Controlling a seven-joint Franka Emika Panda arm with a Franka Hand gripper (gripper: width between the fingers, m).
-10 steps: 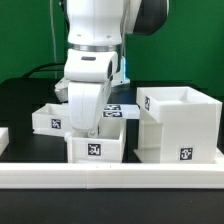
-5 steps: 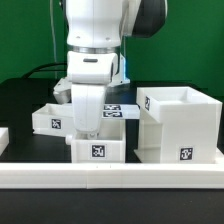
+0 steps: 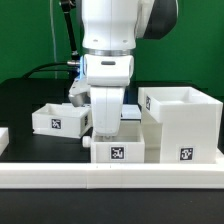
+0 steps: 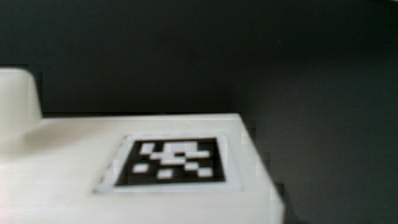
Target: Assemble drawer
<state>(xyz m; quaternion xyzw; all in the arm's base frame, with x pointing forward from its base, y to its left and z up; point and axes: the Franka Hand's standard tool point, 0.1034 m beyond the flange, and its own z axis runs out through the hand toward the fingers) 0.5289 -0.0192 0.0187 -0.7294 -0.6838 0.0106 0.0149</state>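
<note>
casing point(image 3: 185, 130): white matt plastic | table point(image 3: 25, 95): black matt | tag point(image 4: 175, 160): seemingly paper

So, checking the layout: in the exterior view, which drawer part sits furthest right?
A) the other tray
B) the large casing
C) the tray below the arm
B: the large casing stands right of the tray below the arm and the other tray.

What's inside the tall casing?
Only bare white inner walls show near the rim of the casing. Its floor and anything low inside are hidden by the front wall.
</note>
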